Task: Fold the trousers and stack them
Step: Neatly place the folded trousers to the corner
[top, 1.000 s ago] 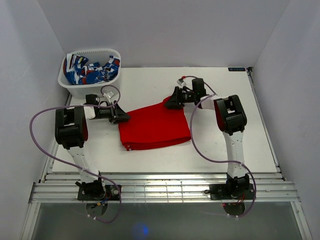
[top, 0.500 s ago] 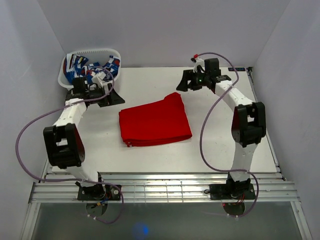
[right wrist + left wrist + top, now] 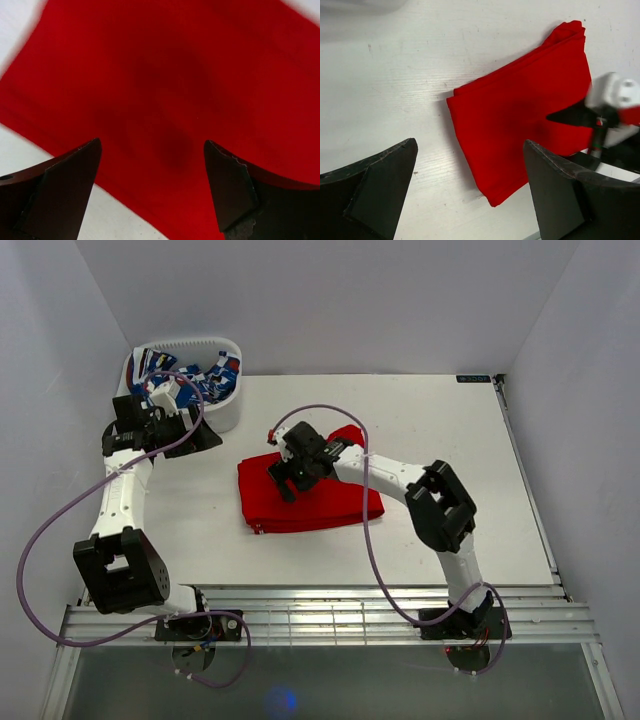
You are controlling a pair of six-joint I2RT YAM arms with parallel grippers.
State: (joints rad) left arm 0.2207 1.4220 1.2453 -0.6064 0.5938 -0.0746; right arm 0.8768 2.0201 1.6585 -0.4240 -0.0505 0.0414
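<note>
Seen from the top external camera, the plain bright red soft-fabric trousers (image 3: 320,502) lie folded into a compact, layered rectangle near the middle of the white table (image 3: 470,460). The right gripper (image 3: 283,478) hangs over their left half with its jaws spread and nothing in them. The left gripper (image 3: 200,433) is well apart from the trousers, released and empty, just beside the white plastic basket (image 3: 225,412) that holds blue-white-red patterned cloth (image 3: 180,388).

In the left wrist view, the left gripper (image 3: 470,144) shows both fingers (image 3: 375,190) wide apart with bare table and part of the trousers between them. The folded trousers (image 3: 515,115) extend beyond, and the right gripper (image 3: 585,114) is at their right side in this view.

In the right wrist view, the red trousers (image 3: 175,85) fill the frame, smooth apart from a shallow dimple. The right gripper (image 3: 150,145) is spread, clasping nothing.

The folding looks essentially done. What seems left is a final flattening or placing the bundle on a stack. No other folded garment shows on the table.
</note>
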